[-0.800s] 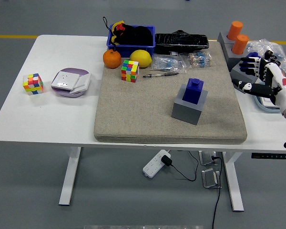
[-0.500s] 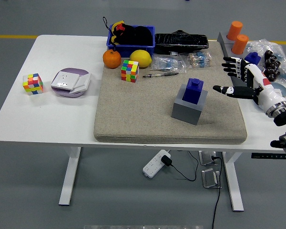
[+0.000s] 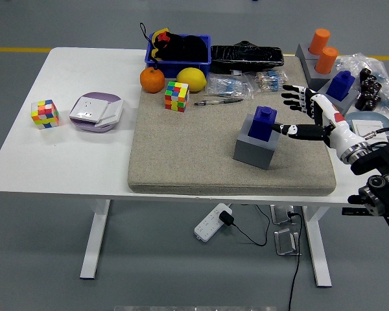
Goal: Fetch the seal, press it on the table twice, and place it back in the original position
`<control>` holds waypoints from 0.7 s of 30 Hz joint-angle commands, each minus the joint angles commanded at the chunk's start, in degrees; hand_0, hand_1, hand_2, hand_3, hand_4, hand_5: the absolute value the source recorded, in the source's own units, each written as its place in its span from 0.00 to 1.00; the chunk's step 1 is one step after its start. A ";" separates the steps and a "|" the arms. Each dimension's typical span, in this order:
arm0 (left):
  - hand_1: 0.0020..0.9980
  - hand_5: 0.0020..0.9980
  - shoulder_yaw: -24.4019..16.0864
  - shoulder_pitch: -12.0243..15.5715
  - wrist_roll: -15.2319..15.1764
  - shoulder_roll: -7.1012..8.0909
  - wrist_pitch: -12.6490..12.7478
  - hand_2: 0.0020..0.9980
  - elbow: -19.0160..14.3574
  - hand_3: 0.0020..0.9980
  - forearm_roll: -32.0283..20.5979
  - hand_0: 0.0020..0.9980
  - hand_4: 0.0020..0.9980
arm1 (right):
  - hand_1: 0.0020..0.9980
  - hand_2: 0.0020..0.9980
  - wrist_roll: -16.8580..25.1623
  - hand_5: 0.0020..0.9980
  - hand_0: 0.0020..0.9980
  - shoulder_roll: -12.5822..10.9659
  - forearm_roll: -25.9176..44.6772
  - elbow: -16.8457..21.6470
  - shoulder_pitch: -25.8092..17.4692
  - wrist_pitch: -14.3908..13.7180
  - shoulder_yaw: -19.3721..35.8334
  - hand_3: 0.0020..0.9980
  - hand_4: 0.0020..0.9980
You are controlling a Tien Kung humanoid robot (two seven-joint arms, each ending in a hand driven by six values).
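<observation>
The seal [image 3: 265, 122] is a dark blue block with a knob on top. It stands upright in a grey square holder [image 3: 257, 143] on the beige mat [image 3: 194, 152]. My right hand [image 3: 297, 114] comes in from the right with its fingers spread and holds nothing. Its thumb tip is just right of the seal, close to it; I cannot tell if it touches. The left arm is out of view.
On the mat's far part are an orange [image 3: 152, 80], a lemon [image 3: 190, 79], a colour cube [image 3: 176, 96], a pen [image 3: 217, 100], plastic bags [image 3: 246, 83] and a blue bin [image 3: 179, 53]. Right: another blue seal [image 3: 341, 84], orange cups [image 3: 323, 48]. Left: a socket block [image 3: 96, 111], a second cube [image 3: 44, 114].
My right hand has moved left from the table's right edge over the mat, ending beside the seal with fingers spread. The seal has not moved.
</observation>
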 joint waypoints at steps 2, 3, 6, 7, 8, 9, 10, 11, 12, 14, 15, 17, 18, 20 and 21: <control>0.70 0.23 0.05 -0.03 -0.01 -0.02 -0.01 0.69 -0.02 0.73 -0.02 0.72 0.64 | 0.81 0.82 0.32 0.08 0.84 0.17 0.26 -0.62 0.40 -0.31 -0.68 0.85 1.00; 0.70 0.23 0.06 -0.06 0.00 -0.06 0.00 0.69 0.00 0.73 -0.03 0.72 0.64 | 0.80 0.82 0.61 0.06 0.84 0.28 0.55 -1.12 0.71 -0.61 -1.39 0.84 1.00; 0.70 0.23 0.10 -0.12 -0.02 -0.13 0.00 0.69 -0.03 0.73 -0.04 0.72 0.64 | 0.80 0.82 1.13 0.06 0.84 0.48 1.21 -2.18 1.40 -1.14 -3.09 0.84 1.00; 0.70 0.23 0.17 -0.13 -0.01 -0.18 0.00 0.69 -0.01 0.73 -0.11 0.72 0.64 | 0.80 0.82 1.38 0.06 0.84 0.55 1.43 -2.48 1.62 -1.39 -3.68 0.84 1.00; 0.70 0.23 0.28 -0.11 0.00 -0.23 -0.02 0.69 0.00 0.73 -0.20 0.72 0.64 | 0.79 0.80 1.56 0.04 0.83 0.67 1.59 -2.78 1.79 -1.57 -4.20 0.82 1.00; 0.70 0.23 0.36 -0.09 0.02 -0.26 -0.03 0.69 0.01 0.73 -0.25 0.72 0.64 | 0.79 0.80 1.72 0.04 0.83 0.78 1.70 -3.04 1.93 -1.71 -4.61 0.82 1.00; 0.70 0.23 0.40 -0.07 0.02 -0.29 -0.04 0.69 0.02 0.73 -0.28 0.72 0.64 | 0.79 0.80 1.85 0.04 0.83 0.86 1.81 -3.23 2.04 -1.86 -4.94 0.82 1.00; 0.70 0.23 0.48 -0.03 0.03 -0.33 -0.05 0.69 0.03 0.73 -0.36 0.72 0.64 | 0.79 0.80 2.08 0.04 0.83 0.99 1.95 -3.52 2.17 -2.09 -5.40 0.82 1.00; 0.70 0.23 0.56 0.01 0.04 -0.35 -0.05 0.69 0.03 0.73 -0.40 0.72 0.64 | 0.79 0.80 2.31 0.04 0.83 1.08 2.09 -3.77 2.27 -2.32 -5.72 0.82 1.00; 0.70 0.23 0.73 0.08 0.05 -0.37 -0.06 0.69 0.04 0.73 -0.47 0.72 0.64 | 0.79 0.80 2.72 0.04 0.83 1.24 2.35 -4.32 2.44 -2.77 -6.26 0.82 1.00; 0.70 0.23 0.83 0.12 0.06 -0.37 -0.07 0.69 0.04 0.73 -0.51 0.72 0.64 | 0.78 0.78 2.96 0.00 0.83 1.35 2.51 -4.69 2.53 -3.07 -6.57 0.80 0.98; 0.70 0.23 0.94 0.16 0.05 -0.37 -0.05 0.69 0.03 0.73 -0.52 0.72 0.64 | 0.78 0.78 3.28 0.00 0.83 1.48 2.71 -5.14 2.61 -3.48 -6.91 0.80 0.98; 0.70 0.23 0.95 0.15 0.05 -0.38 -0.05 0.69 0.01 0.73 -0.52 0.72 0.64 | 0.78 0.78 3.45 0.00 0.83 1.60 2.82 -5.40 2.68 -3.71 -7.07 0.80 0.98; 0.70 0.23 1.03 0.12 0.03 -0.39 -0.04 0.69 -0.05 0.73 -0.49 0.72 0.64 | 0.78 0.78 3.76 0.00 0.83 1.75 2.94 -5.71 2.70 -4.12 -7.25 0.80 0.98; 0.70 0.23 1.13 0.12 0.03 -0.39 -0.05 0.69 -0.08 0.73 -0.52 0.72 0.64 | 0.77 0.78 3.91 0.00 0.82 1.83 3.03 -5.79 2.66 -4.34 -7.33 0.79 0.98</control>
